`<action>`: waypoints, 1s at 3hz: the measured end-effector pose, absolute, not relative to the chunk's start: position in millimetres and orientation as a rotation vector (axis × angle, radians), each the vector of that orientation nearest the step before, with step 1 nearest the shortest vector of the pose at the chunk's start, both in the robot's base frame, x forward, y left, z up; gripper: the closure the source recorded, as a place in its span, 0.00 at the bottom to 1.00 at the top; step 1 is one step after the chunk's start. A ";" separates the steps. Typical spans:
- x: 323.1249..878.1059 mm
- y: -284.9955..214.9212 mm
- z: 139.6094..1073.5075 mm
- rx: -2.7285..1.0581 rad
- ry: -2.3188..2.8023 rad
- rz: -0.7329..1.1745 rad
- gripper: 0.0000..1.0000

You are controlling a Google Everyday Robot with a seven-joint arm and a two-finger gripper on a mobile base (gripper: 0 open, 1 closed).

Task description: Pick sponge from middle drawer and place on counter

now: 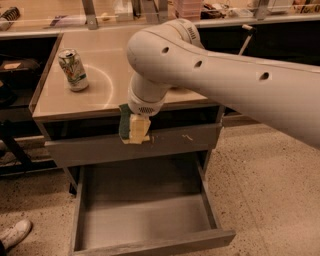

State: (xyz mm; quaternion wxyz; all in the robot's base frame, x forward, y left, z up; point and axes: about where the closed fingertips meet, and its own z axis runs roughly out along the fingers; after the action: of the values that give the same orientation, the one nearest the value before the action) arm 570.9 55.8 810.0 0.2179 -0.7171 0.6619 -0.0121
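Note:
My gripper (134, 131) hangs below the white wrist, in front of the counter's front edge. It is shut on the sponge (132, 128), whose dark green face points left and yellow foam points right. The sponge is held up at the level of the upper grey drawer front (165, 145), well above the middle drawer (150, 220). That drawer stands pulled open below, with a bare grey floor. The glossy beige counter (110, 75) lies just behind and above the sponge. My large white arm (225, 75) crosses from the right and hides the counter's right part.
A drink can (73, 69) stands on the left part of the counter. A long pale shelf with metal posts (90, 15) runs behind. Dark shelving is at the left. A white shoe (14, 234) shows at the bottom left on the speckled floor.

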 end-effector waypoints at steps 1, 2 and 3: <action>579.5 57.5 832.2 -1.993 1.807 -0.055 1.00; 599.4 59.8 845.5 -1.994 1.787 -0.061 1.00; 625.9 64.3 850.9 -2.001 1.764 -0.047 1.00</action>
State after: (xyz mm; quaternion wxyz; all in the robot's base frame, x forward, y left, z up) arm 625.9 64.3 850.9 0.2345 -0.7292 0.6427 -0.0170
